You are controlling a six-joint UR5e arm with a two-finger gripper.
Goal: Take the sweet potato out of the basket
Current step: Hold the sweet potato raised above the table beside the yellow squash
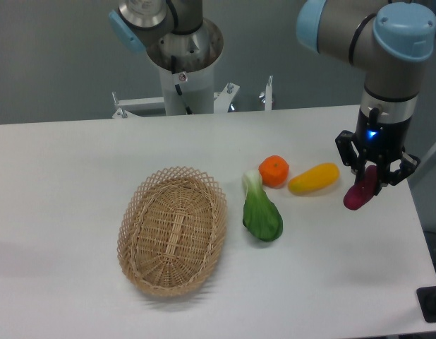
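Note:
The magenta sweet potato [360,191] hangs tilted at the table's right side, and my gripper [374,176] is shut on its upper end. Its lower tip hangs well clear of the tabletop. The oval wicker basket [173,230] lies at the centre-left of the table with nothing inside it, far to the left of the gripper.
A yellow-orange oblong vegetable [314,178] lies just left of the gripper. A round orange fruit [274,170] and a green bok choy [260,210] lie between it and the basket. The table's right edge [420,212] is close to the gripper.

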